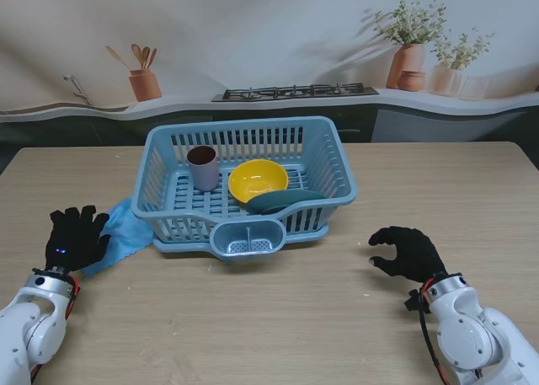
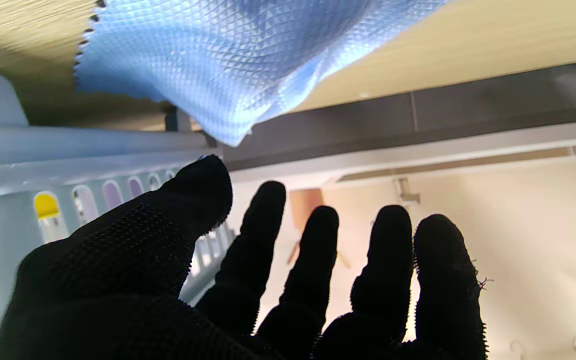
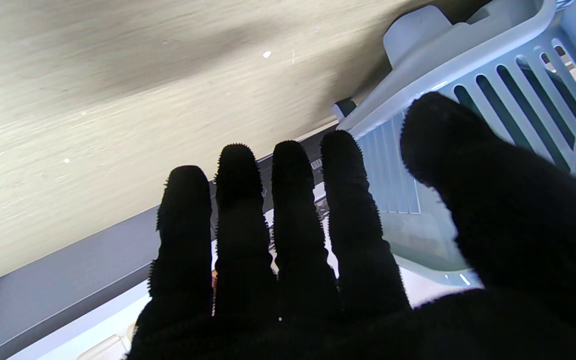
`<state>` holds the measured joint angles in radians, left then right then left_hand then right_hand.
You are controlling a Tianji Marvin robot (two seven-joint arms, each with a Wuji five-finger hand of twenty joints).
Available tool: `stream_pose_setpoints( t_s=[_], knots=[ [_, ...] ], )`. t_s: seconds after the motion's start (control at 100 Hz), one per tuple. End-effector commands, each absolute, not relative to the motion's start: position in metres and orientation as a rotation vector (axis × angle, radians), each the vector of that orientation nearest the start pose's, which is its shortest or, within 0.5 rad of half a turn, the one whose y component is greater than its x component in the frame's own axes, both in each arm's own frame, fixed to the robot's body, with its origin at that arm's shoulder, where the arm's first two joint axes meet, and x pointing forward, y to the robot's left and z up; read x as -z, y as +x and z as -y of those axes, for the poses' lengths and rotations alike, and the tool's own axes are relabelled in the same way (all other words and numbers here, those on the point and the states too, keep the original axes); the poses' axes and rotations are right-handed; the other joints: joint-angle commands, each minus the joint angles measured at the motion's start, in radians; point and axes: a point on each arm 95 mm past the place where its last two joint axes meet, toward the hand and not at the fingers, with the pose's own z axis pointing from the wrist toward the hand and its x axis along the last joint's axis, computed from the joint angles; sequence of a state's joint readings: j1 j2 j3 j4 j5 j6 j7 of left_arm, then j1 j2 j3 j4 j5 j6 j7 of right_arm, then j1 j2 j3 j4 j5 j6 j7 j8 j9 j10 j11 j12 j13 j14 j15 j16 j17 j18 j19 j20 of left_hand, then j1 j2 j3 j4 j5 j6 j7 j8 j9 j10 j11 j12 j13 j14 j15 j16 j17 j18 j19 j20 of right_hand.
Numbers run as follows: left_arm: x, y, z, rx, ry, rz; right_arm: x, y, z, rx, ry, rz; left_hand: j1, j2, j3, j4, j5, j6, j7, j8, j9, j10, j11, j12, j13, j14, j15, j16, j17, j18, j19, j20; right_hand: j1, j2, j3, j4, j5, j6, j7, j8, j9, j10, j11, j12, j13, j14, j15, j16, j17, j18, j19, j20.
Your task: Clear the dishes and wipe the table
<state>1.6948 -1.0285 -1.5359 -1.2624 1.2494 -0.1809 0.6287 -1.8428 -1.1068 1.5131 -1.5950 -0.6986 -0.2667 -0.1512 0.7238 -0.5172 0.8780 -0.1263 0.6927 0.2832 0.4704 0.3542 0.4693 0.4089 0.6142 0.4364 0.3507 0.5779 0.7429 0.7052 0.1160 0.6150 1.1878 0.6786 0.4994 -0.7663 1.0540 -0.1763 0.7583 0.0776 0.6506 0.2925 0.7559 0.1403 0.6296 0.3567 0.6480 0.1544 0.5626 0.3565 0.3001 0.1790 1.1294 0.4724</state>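
The light blue slatted plastic dish basket (image 1: 244, 183) sits mid-table with its long axis running left to right, its small cutlery pocket (image 1: 246, 238) on the side nearer to me. Inside it are three dishes: one mauve cup (image 1: 202, 167) standing upright at the left, one yellow bowl (image 1: 258, 181) mouth-up in the middle, and one dark green plate (image 1: 282, 201) lying tilted against the bowl's near right side. One light blue woven cleaning cloth (image 1: 122, 235) lies flat on the wooden table (image 1: 337, 318), touching the basket's left near corner and stretching diagonally toward the left hand (image 1: 74, 237).

That black-gloved left hand is spread with fingers apart, holding nothing; its fingertips are at the cloth's edge, though whether they press on it I cannot tell. The black-gloved right hand (image 1: 406, 252) hovers to the right of the basket, well apart from it, fingers loosely curled and separated, grasping nothing
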Motion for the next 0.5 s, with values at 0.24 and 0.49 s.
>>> stream_pose_setpoints(
  t_s=[0.24,0.49],
  knots=[
    [0.369,0.328,-0.162,1.359,-1.009,-1.252,0.359,0.336,0.091,-1.704,1.510,-1.203,0.125,0.048,-0.168,-0.025,0.099,0.029,0.078,0.070,0.105,0.054,0.034,0.014,0.089,0.090,0.079,0.045,0.080,0.065,0.047,0.075,-0.025,-0.014,-0.008,0.015,-0.023,0.010,-0.005,0.007,-0.022,-0.008,-0.013,-0.009,-0.033,-0.016,-0.008,-0.001,-0.017,0.010,0.000,0.010],
    [0.362,0.314,-0.147,1.439,-1.068,-1.275,0.359,0.332,0.091,-1.717,1.516,-1.204,0.149,0.079,-0.260,-0.016,0.108,0.021,0.146,0.107,0.160,0.071,0.082,0.036,0.164,0.103,0.155,0.080,0.186,0.083,0.092,0.119,-0.031,-0.014,-0.010,0.014,-0.028,0.016,-0.006,0.007,-0.031,-0.003,-0.010,-0.008,-0.044,-0.010,0.000,0.004,-0.021,0.005,0.002,0.011]
  ],
)
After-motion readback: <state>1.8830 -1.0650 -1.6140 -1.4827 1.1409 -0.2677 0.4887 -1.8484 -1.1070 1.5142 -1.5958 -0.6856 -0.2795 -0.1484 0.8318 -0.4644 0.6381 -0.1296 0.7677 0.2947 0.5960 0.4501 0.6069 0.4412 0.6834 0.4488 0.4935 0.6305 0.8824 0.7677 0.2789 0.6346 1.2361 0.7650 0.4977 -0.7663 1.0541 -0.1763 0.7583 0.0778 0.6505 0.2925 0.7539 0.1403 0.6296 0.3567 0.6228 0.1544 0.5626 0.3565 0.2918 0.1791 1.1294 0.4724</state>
